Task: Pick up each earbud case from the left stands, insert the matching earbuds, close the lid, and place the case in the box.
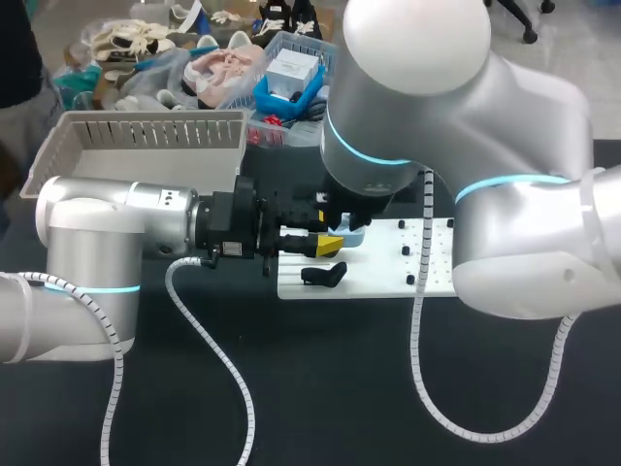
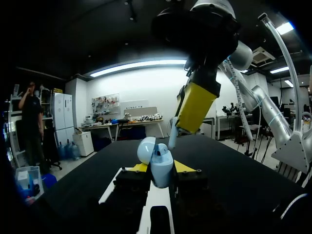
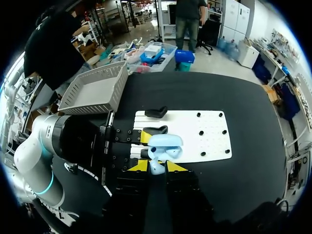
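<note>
Earbud case (image 2: pixel 162 170) is small, light and made of smooth hard plastic, so it is judged to be slippery and easy to twist. It is best held low on its two sides, so that the lid (image 2: pixel 145 149) is left free. That is how it is held now. The fingers of the left gripper (image 2: pixel 161 167) are closed on its sides, and the lid is swung open.

In the head view the case is found over the left end of the white board (image 1: pixel 383 274), near a black stand (image 1: pixel 325 275). The grey box (image 1: pixel 146 121) is seen at about 10 o'clock from the case. The rest of the board is laid out toward 3 o'clock.

A tiny light blue earbud (image 3: pixel 156 169) is pinched between the closed fingers of the right gripper (image 3: pixel 157 166), just above the open case. It is judged easy to drop if it is pushed in crooked.

The left arm is stretched low across the table from 9 o'clock, with its gripper pointed sideways. The right arm is bent over from 2 o'clock, and its gripper is pointed down at the case.
</note>
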